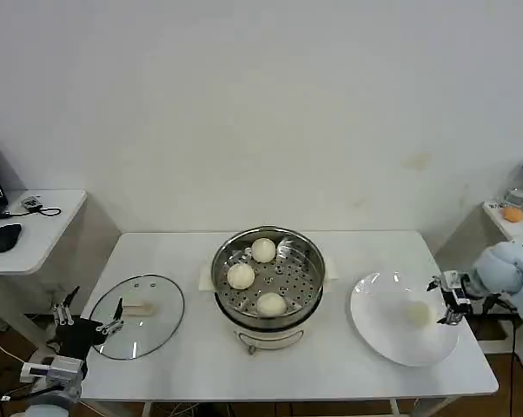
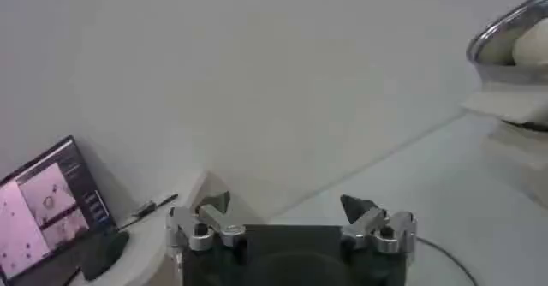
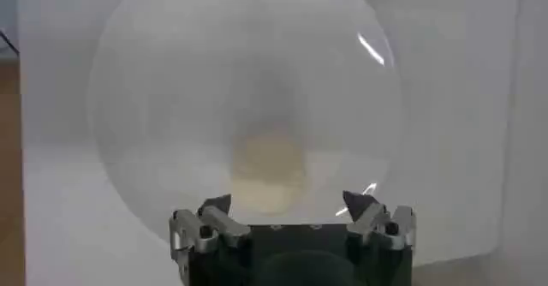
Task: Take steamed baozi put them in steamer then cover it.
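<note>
Head view: the steamer [image 1: 268,282] sits at the centre of the white tabletop [image 1: 331,365], with three steamed baozi [image 1: 263,250] on its perforated tray. At lower left of the frame the cover [image 1: 138,315] lies flat on the tabletop, its cream handle up. The left claw [image 1: 89,320] hangs at the cover's left rim, its fingers apart. At right, a white plate [image 1: 392,334] holds the fourth baozi [image 1: 416,314]. The right claw [image 1: 444,298] is at the plate's right edge, just beside that bun, fingers apart and holding nothing.

Left wrist view: the left claw [image 2: 291,211] appears at the bottom centre, its two tips spread wide with nothing between them. The steamer [image 2: 501,44] shows at the upper right corner with a bun [image 2: 533,44] inside. A laptop [image 2: 51,206] is at lower left.

Right wrist view: the right claw [image 3: 289,204] is at the bottom centre, tips apart. Beyond it the plate [image 3: 154,99] spreads across the frame, with the baozi [image 3: 268,173] resting on it just above the tips, not gripped.
</note>
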`<state>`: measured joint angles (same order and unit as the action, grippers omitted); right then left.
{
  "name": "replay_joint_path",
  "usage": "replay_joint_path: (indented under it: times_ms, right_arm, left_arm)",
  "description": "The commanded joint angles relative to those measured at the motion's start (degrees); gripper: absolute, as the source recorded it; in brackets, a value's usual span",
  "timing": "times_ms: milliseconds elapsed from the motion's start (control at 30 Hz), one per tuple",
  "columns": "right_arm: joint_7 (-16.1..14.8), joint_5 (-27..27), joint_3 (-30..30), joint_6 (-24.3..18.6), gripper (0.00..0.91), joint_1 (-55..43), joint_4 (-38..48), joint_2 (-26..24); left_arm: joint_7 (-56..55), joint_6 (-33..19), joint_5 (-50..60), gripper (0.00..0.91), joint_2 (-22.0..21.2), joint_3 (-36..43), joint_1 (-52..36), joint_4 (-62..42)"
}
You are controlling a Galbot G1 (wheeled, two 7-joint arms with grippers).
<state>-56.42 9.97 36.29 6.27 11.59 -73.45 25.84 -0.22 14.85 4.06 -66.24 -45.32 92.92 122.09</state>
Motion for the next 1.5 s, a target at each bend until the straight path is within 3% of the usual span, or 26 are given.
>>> replay_joint_path:
  times_ms: [33,333,600,833,1133,1367,1433,1500]
  right_arm:
    - [0.37,2.59,-2.75,-0.22,0.907,3.48,5.26,4.17]
    - [0.86,3.65,-3.24,-0.4,0.856,3.87,7.12,6.04]
    - [0.21,3.39,-3.27,0.67,0.655,3.86,5.93,5.39]
    - [-1.78,2.45,-1.07,1.03,0.605,-0.13,4.16,4.05]
    - [-3.85,-5.35,7.6,4.38,0.615,-19.05,-3.73,1.54]
    - [-2.77,-10.75,10.96,10.2,0.615,-30.22,-9.6,4.21]
    - [-1.78,-10.89,11.87,11.92,0.625,-32.82,-11.16,5.89]
    - [-0.11,-14.56,14.61,14.76,0.625,-36.79,-12.93,8.87]
  left_arm:
    - [-0.01,0.05,0.0,0.907,0.0,-0.08,-0.04,-0.15]
    - [0.01,0.05,0.09,0.907,-0.07,0.01,-0.27,-0.53]
    - [-0.01,0.13,0.14,0.907,-0.05,0.08,-0.36,-0.35]
    - [-0.04,0.18,0.05,0.907,0.02,-0.05,-0.38,0.07]
    - [0.02,0.27,-0.35,0.907,0.25,-0.69,-0.31,0.87]
    - [-0.07,0.19,-0.57,0.907,0.42,-1.51,0.1,1.1]
    - [-0.11,0.2,-0.48,0.907,0.48,-1.88,0.12,1.08]
    - [-0.16,0.23,-0.44,0.907,0.43,-1.85,0.14,1.09]
